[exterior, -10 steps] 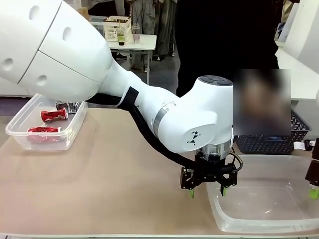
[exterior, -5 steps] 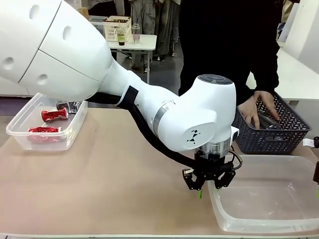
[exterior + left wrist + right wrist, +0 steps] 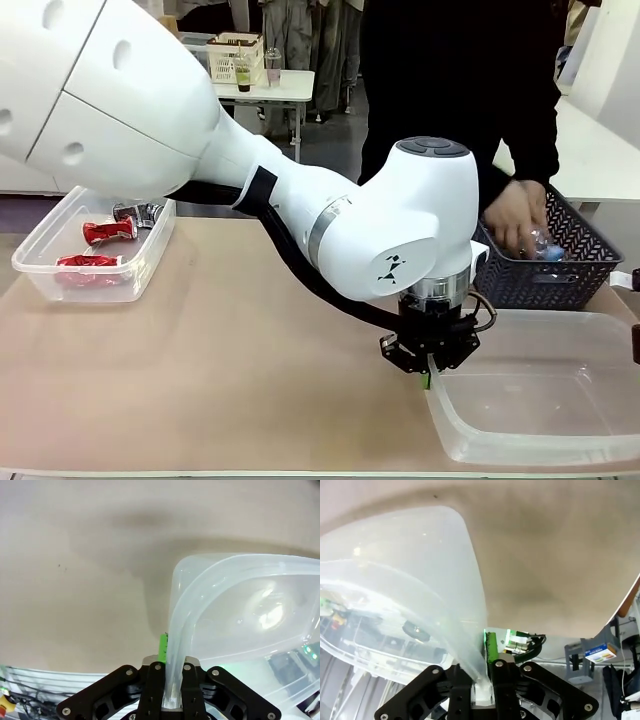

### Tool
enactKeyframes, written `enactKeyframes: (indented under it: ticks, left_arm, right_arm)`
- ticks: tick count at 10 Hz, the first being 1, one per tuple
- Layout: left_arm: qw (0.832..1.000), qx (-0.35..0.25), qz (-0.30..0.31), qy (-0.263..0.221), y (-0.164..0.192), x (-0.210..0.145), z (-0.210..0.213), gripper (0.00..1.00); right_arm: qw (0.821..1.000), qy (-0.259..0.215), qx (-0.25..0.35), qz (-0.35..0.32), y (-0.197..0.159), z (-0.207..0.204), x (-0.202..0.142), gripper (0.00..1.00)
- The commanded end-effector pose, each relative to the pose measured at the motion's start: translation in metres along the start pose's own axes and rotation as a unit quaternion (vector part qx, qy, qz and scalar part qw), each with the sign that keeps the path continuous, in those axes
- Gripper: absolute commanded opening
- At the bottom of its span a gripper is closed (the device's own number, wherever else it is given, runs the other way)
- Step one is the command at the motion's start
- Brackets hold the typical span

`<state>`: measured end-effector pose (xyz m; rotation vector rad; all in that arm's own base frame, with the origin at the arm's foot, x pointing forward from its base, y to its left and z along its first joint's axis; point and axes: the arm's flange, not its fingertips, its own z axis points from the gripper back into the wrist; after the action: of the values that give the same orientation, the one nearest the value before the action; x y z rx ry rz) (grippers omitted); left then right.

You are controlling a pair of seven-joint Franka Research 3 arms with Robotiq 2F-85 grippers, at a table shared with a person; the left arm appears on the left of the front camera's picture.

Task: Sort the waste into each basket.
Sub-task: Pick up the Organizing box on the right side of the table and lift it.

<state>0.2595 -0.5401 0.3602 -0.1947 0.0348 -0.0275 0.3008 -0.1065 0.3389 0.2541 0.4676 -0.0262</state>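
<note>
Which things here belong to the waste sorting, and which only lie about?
Belong to the job:
- clear tub, its rim gripped by left gripper and right gripper
- other clear tub with red cans
- dark grey basket
- bottle in the person's hand

Lying about:
- white basket on the far table

Robot lab — white robot arm (image 3: pixel 300 200) over beige worktable (image 3: pixel 200 380), second table (image 3: pixel 285 86) behind.

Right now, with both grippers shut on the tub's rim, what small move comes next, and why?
Probably a small, level lift of the tub by both arms together: the left gripper and right gripper each pinch its rim, and it looks empty.
</note>
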Motion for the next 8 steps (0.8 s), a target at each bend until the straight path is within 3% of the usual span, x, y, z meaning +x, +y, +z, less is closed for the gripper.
enactKeyframes:
  ticks: [1, 3, 5, 8]
  left_arm:
    - [1.000, 0.014, 0.004, 0.003, 0.016, -0.001, 0.000, 0.00]
    - [1.000, 0.013, 0.000, 0.002, 0.023, -0.002, 0.009, 0.00]
    - [1.000, 0.000, -0.008, -0.012, 0.051, -0.009, 0.053, 0.00]
    - [0.997, -0.007, 0.015, -0.072, 0.143, -0.021, 0.151, 0.00]
  right_arm:
    - [0.999, -0.035, -0.024, -0.023, 0.012, -0.122, -0.092, 0.00]
    - [0.997, -0.047, -0.046, -0.029, 0.013, -0.097, -0.104, 0.00]
    - [0.996, -0.030, -0.079, -0.032, 0.029, -0.049, -0.128, 0.00]
    - [0.992, -0.013, -0.124, -0.019, 0.087, 0.025, -0.139, 0.00]
